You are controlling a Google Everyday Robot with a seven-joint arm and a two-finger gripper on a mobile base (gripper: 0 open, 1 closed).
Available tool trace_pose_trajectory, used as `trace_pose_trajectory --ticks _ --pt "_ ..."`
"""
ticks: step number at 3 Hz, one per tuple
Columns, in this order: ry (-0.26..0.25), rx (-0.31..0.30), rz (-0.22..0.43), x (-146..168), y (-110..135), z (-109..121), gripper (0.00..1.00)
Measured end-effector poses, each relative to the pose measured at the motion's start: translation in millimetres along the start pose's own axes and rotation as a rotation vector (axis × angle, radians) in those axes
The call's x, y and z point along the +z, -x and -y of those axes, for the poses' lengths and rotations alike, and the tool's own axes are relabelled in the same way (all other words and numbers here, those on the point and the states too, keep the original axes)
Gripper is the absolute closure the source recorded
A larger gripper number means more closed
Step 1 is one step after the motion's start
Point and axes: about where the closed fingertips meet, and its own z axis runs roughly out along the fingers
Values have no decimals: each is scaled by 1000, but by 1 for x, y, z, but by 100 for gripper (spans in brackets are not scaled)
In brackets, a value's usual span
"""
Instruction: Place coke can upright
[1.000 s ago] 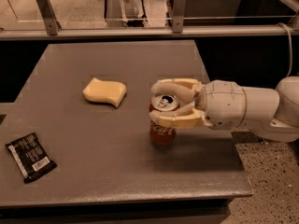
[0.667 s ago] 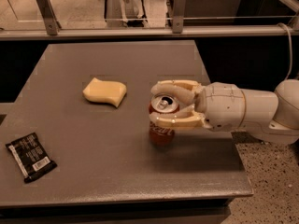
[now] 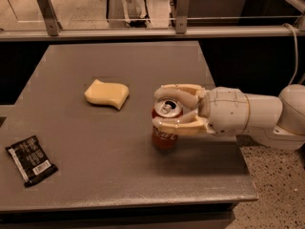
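The coke can (image 3: 165, 138) is red with white script and a silver top with a pull tab. It stands upright on the grey table (image 3: 119, 175), right of centre. My gripper (image 3: 159, 108) reaches in from the right at the can's upper part. One cream finger lies behind the rim and one in front of it, both against the can. The can's base rests on the table.
A pale yellow sponge (image 3: 106, 93) lies left of the can, further back. A black snack wrapper (image 3: 31, 160) lies near the front left edge. The table's right edge is close beside the can, under my arm (image 3: 248, 116). A metal rail (image 3: 152, 31) runs behind the table.
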Motion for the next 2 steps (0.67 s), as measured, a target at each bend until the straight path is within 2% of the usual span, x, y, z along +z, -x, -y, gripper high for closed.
trace_pose_trajectory --ticks 2 --pt "11 20 -20 2 -3 -1 36"
